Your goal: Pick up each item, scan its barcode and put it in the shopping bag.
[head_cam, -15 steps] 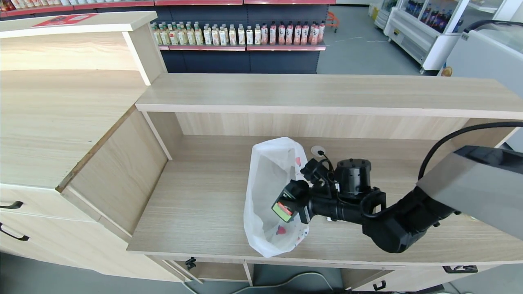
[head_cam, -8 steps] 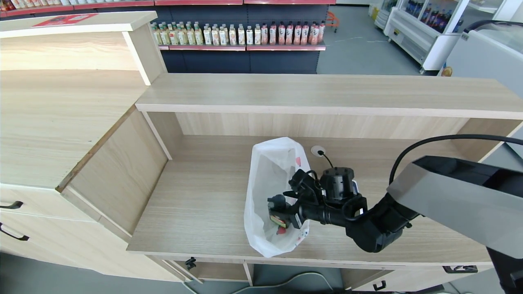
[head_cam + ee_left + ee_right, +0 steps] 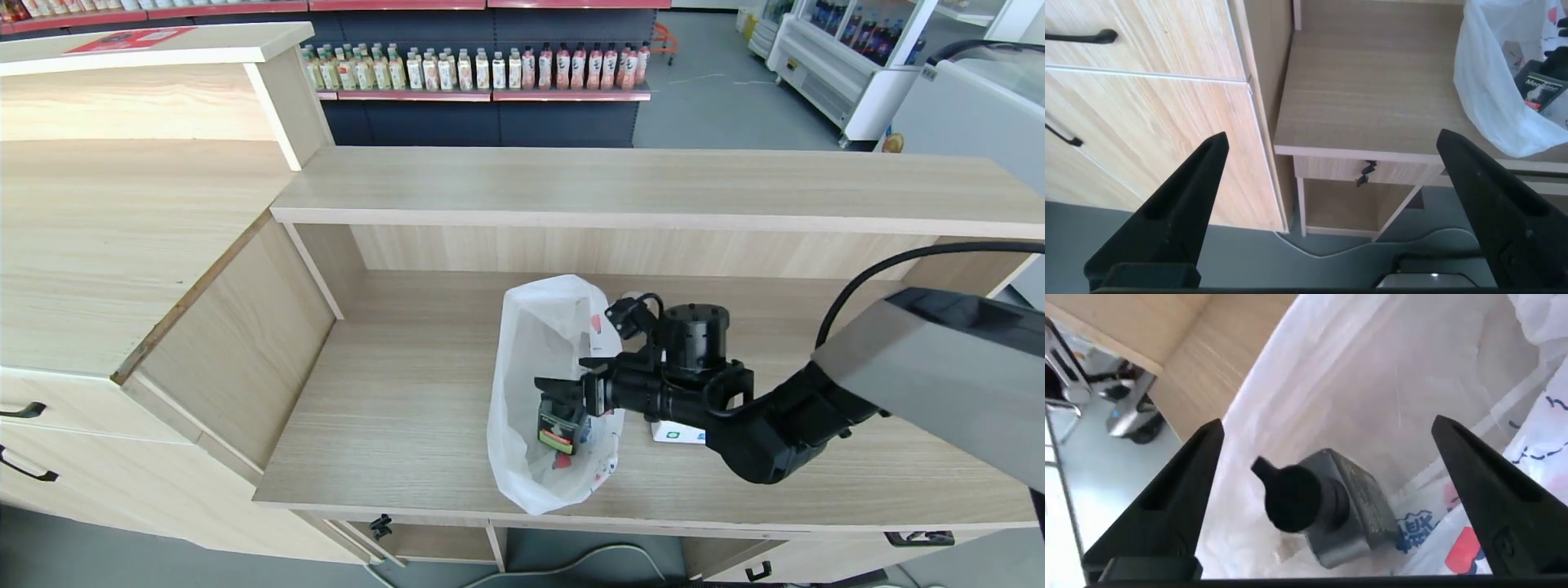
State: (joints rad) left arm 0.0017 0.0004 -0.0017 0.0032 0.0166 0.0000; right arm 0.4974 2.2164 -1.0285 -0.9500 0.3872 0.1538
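The right gripper [image 3: 562, 392] is hovering in the mouth of the white translucent plastic shopping bag [image 3: 531, 343], fingers spread wide, gripping nothing. The dark grey pump bottle with a black cap [image 3: 1343, 510] is inside the bag directly beneath it. The bag is standing on the light wooden counter [image 3: 392, 408]. The left gripper [image 3: 1333, 137] is held higher up toward the bag's eight o'clock, fingers likewise far apart and empty.

Head: high, facing forward and down over the worktop [image 3: 392, 425]. Left wrist: off its front-left corner, farther back. Right wrist: close, into the shopping bag [image 3: 1388, 384], shared by all three.
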